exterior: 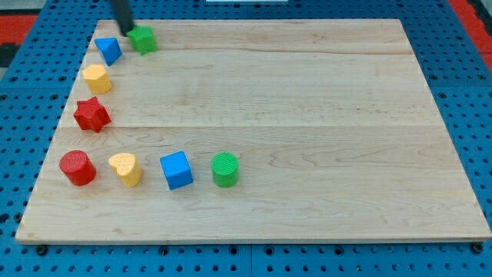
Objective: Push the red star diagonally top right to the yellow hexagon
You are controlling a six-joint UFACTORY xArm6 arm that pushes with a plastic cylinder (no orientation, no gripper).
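Bright, even, diffuse overhead light. Soft, short shadows under each block, e.g. beside the green cylinder [225,169] and blue cube [177,170]. Mild sheen across the wooden bench [307,115], no harsh glare. Sharp throughout, except slight motion blur on the dark rod [121,15] at the view's top.

Red star [92,115] flat at board's left edge — yellow, perhaps hexagonal, block [98,78] just above.
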